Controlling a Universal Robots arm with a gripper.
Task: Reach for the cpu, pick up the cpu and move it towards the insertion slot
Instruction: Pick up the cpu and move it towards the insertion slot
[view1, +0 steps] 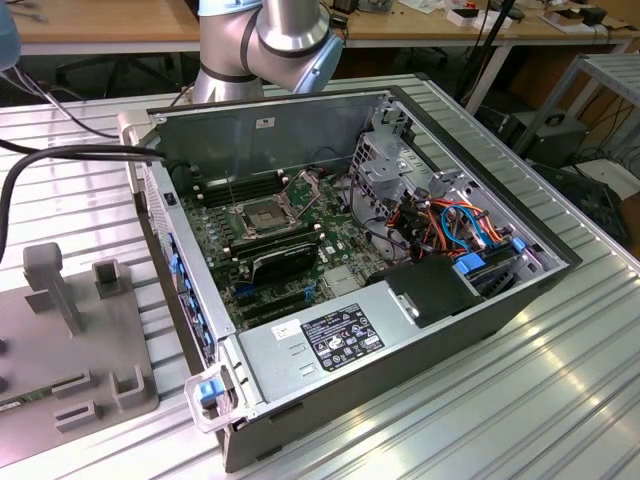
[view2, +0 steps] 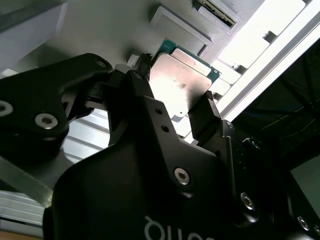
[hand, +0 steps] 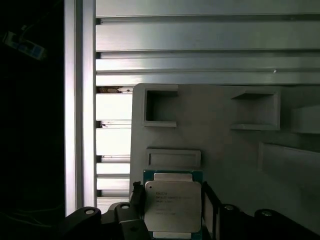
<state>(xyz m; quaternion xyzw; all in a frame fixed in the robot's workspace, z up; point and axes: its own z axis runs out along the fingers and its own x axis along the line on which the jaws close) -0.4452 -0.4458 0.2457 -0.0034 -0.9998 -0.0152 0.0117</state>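
Fingers (view2: 201, 116) narrow, one on each side of the cpu (view2: 182, 82), pressed to two opposite edges in both wrist views. I judge that a firm hold. The gripper (view2: 175, 89) is black and bulky, far bigger than the chip. The cpu (hand: 172, 206) lies flat, its silvery lid facing the first wrist view, with a green rim showing round it.

Under and behind the chip is a grey holder plate (hand: 225, 150) with rectangular raised frames. The chip is close to one long edge of this plate, just beside a shallow frame. Cannot tell if it is resting on the plate or just lifted clear. The plate lies on the ribbed aluminium worktop (hand: 200, 35).

In the exterior view, the insertion slot (view1: 262, 215) has a silvery frame and a dark centre with nothing in it. It sits on the board inside the open computer case (view1: 480, 300), toward the case wall nearest the arm (view1: 265, 40). The case stands mid-worktop.

Progress, judged: the reach is done and the grasp looks made. The lift is unclear. The carry toward the slot is not done, since the chip is over the plate and well apart from the case.
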